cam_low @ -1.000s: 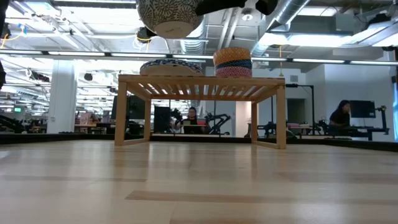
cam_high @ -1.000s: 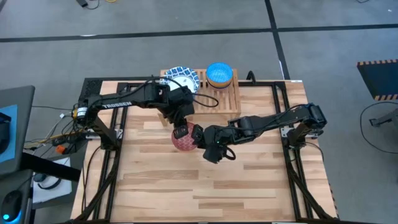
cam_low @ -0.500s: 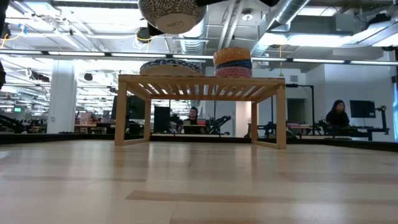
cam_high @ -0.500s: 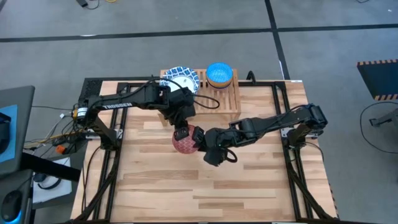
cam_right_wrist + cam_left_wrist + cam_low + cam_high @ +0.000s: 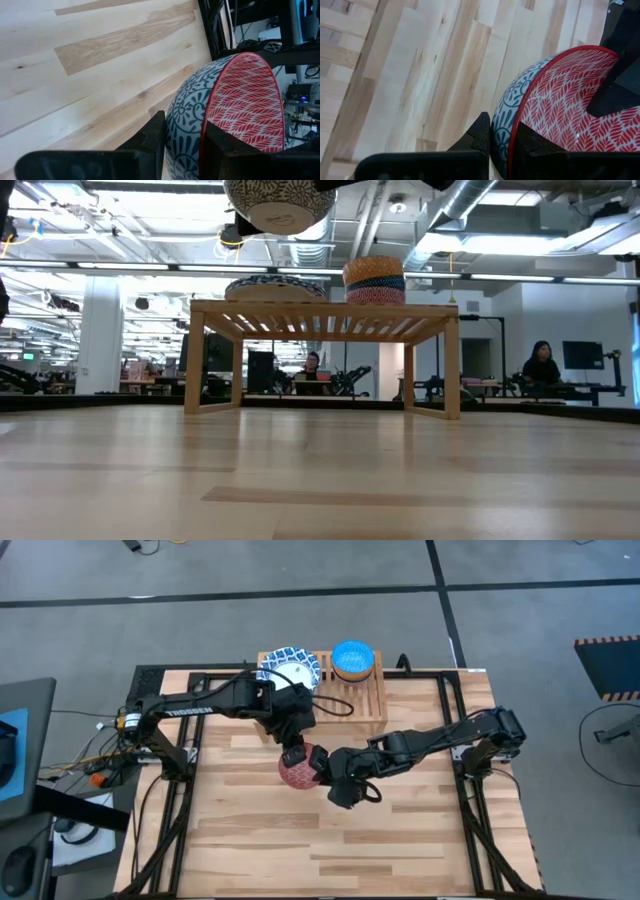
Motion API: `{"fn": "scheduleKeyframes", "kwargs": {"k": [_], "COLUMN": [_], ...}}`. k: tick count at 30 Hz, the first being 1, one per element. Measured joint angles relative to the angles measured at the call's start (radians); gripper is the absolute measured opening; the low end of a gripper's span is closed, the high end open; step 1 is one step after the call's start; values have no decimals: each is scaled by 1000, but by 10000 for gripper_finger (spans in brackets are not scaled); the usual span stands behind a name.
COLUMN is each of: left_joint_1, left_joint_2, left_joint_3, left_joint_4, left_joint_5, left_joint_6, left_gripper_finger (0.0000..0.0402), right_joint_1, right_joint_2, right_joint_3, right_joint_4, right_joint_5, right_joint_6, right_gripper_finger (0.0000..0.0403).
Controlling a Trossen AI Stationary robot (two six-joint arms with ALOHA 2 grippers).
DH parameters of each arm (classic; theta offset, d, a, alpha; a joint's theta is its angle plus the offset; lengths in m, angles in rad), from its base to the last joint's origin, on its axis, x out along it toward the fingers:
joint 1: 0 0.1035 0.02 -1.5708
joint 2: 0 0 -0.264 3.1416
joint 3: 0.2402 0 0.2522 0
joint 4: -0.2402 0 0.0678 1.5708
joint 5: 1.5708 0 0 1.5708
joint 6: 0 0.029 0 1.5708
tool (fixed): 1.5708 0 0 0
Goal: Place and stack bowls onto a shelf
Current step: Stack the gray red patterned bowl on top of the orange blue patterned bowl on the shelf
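Observation:
A red bowl, red leaf pattern inside and grey-blue pattern outside, hangs in the air over the table's middle, in front of the shelf. The low view shows its underside high above the tabletop. My left gripper is shut on its far-left rim, and my right gripper is part open around its right rim. The light-wood shelf stands at the far edge. It carries a stack of wide white-and-blue bowls and a stack of small bowls with a light blue one on top. My left gripper pinches the red bowl's rim, one finger outside the wall and one finger inside. The bowl is lifted clear of the table. My right gripper is closing around the rim on the opposite side, one finger against the patterned outer wall and one finger inside. It comes in from the table's right.
The shelf stands on short legs with open room beneath it. The wooden tabletop stretches toward the near edge. The black frame rails run along both sides. People sit at desks in the room beyond.
The red bowl, held by my left gripper, has moved slightly toward the near edge at the same height and then stayed almost still. My left gripper has kept its hold while my right gripper has been closing.

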Motion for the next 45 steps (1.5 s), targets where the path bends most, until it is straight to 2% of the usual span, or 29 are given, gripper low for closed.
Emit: {"fn": "scheduleKeyframes", "kwargs": {"k": [6,11,16,22,26,45], "left_joint_1": [0,-2,-15,-15,-17,-3], "left_joint_2": [1,1,1,-4,-4,-5], "left_joint_3": [0,0,0,7,7,95], "left_joint_4": [1,-4,4,21,28,22], "left_joint_5": [-2,-59,-73,-67,-66,-106], "left_joint_6": [-27,-32,-9,-15,-27,-15], "left_gripper_finger": [12,12,15,45,51,53], "right_joint_1": [-14,-20,-18,-20,-20,-19], "right_joint_2": [0,0,0,3,4,0], "right_joint_3": [1,-2,-2,-5,-5,-1], "right_joint_4": [-16,-7,4,12,9,11], "right_joint_5": [-15,-12,7,15,17,103], "right_joint_6": [30,36,41,26,30,42], "right_gripper_finger": [101,99,102,69,49,44]}}
